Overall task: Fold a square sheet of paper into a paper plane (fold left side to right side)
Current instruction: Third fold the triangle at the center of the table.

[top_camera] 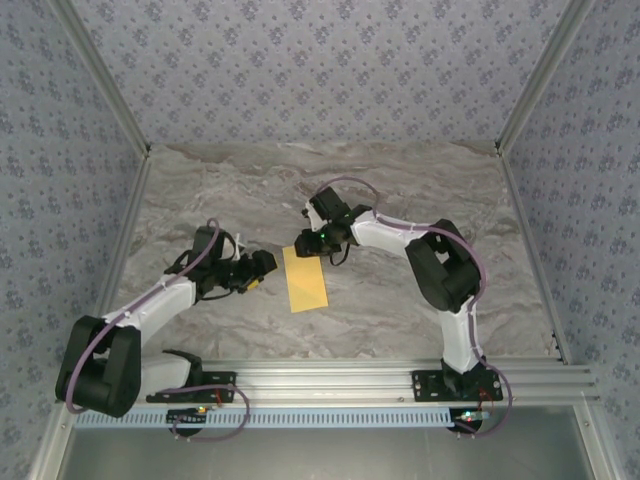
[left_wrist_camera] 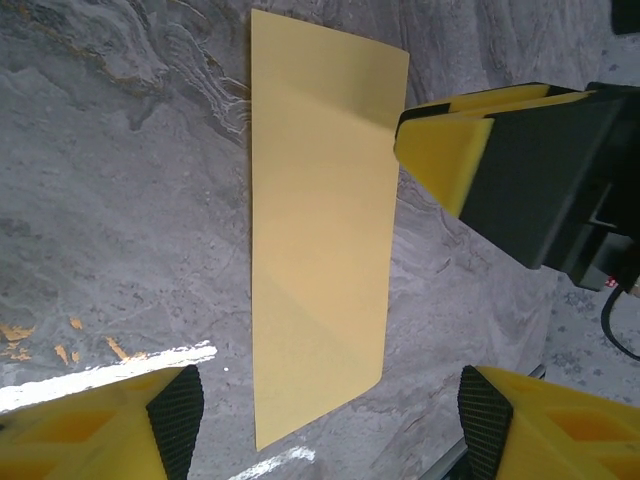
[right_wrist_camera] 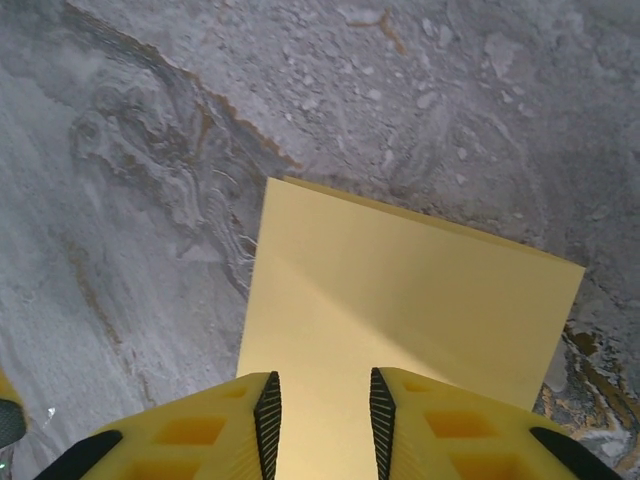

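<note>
Two sets of fingers close in on your sheet of paper [top_camera: 306, 280], which lies flat on the marble-patterned desk [top_camera: 400, 180] a little left of centre. The yellow-orange sheet shows as a long, narrow rectangle, not a square. In the overhead view its long sides run from the near side toward the far side, slightly tilted.

Your left fingers [left_wrist_camera: 175, 420] stand wide apart and hold nothing. In the left wrist view the sheet runs up the frame between them, with bare desk on both sides of it. From above, they sit just beside the sheet's left long edge, roughly halfway along it.

Your right fingers [right_wrist_camera: 240, 430] are over the far end of the sheet. In the right wrist view a narrow gap separates the two ribbed black pads, and the paper shows through that gap and spreads away beyond them to its two corners. The left wrist view puts those yellow tips at the sheet's edge, near a corner. You cannot tell from any view whether they touch the paper, and no part of it looks lifted.

An aluminium rail [top_camera: 340, 375] carrying both arm bases crosses the near edge of the desk. Patterned grey walls [top_camera: 300, 60] box in the other three sides. A few orange flecks [left_wrist_camera: 15, 335] mark the desk surface in the left wrist view.
</note>
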{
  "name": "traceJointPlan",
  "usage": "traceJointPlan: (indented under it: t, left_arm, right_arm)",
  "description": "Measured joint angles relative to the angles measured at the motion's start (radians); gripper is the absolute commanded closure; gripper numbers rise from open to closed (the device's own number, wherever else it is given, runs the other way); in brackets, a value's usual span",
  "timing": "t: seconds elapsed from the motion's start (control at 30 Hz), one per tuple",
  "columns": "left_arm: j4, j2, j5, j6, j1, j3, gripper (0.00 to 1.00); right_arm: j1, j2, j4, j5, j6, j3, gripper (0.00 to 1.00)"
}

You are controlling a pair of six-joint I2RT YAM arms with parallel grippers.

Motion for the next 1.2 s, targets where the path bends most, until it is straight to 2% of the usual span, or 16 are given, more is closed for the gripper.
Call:
traceJointPlan:
  t: [0.3, 0.6, 1.2]
  left_arm:
    - [0.045, 0.131, 0.006, -0.016, -0.084, 0.005, 0.31]
    - [0.073, 0.237, -0.002, -0.040, -0.156, 0.080, 0.34]
    - [0.038, 0.341, -0.066, -0.039, -0.196, 0.158, 0.37]
  right_arm:
    - [-0.010, 0.031, -0.026, 0.034, -0.012, 0.000, 0.74]
    - [-0.022, 0.046, -0.039, 0.045, -0.039, -0.003, 0.76]
    - [-0.024, 0.046, -0.031, 0.040, -0.050, -0.009, 0.77]
